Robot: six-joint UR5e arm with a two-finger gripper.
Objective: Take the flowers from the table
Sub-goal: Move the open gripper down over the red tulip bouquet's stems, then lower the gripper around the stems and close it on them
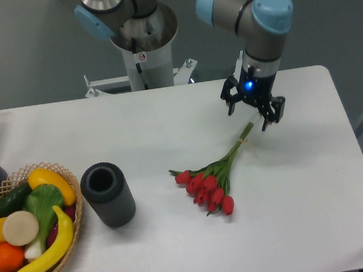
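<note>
Below the 2 spread fingers of the gripper (248, 117), apparently above the flowers (215, 176), only thin stem tips lie, so a pinch could slip.

Arm reaches forward, wrist pointing down. Gripper (248, 120) hangs with its two fingers (229, 108) spread apart, nothing between them.

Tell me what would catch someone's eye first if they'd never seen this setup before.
Probably the flowers, red buds lying mid-table with their stems running up and right. The gripper hangs open over the stem ends, a blue light glowing on it. At the table's left edge, a basket of fruit and vegetables adds colour beside a dark cylinder.
</note>
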